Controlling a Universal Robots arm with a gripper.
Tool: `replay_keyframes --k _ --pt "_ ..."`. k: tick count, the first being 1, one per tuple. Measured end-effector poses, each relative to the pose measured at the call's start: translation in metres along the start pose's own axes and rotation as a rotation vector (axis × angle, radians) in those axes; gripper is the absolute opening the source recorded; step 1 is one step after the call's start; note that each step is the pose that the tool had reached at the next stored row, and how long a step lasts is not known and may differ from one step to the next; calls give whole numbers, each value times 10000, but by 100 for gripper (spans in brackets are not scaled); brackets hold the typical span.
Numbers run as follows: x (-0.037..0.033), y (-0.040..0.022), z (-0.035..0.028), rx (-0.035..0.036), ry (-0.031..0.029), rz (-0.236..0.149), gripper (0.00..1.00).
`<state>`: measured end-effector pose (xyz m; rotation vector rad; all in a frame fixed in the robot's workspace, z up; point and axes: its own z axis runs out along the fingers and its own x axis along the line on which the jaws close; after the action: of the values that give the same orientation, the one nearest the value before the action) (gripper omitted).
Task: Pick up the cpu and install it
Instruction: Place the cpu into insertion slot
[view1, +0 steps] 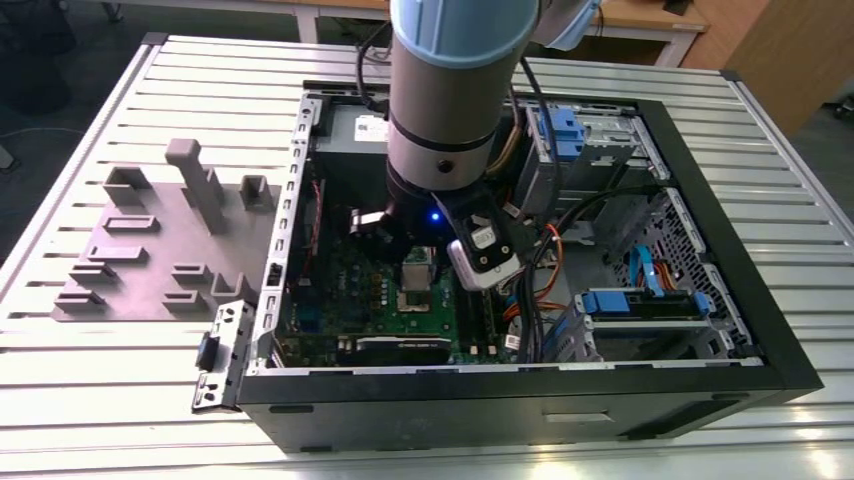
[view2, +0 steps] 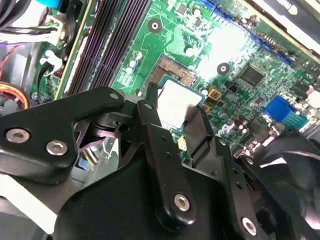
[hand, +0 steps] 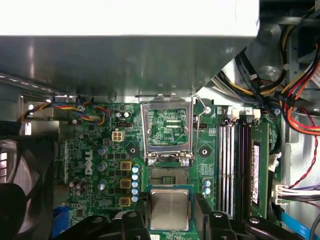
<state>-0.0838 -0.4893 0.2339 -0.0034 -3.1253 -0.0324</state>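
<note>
The cpu (hand: 170, 207) is showing a pale silver-grey top with a thin green rim. The end effector (view2: 176, 106) is looking matte black, studded with silver screws. The motherboard (hand: 90, 145) is shining bright green, dotted with blue and gold parts. Orange, red, yellow and black cables (hand: 291, 102) are showing nearby. The worktop (view1: 120, 400) is gleaming silver-white in parallel ribs.
</note>
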Motion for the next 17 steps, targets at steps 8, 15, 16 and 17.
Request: replay_keyframes --k 8,15,16,17 --pt "-4 -35 75 243 0 39 45" --pt "-10 -37 202 240 3 -3 45" --pt "-10 -37 218 231 3 -4 45" --pt "-12 -37 232 217 3 -5 45"
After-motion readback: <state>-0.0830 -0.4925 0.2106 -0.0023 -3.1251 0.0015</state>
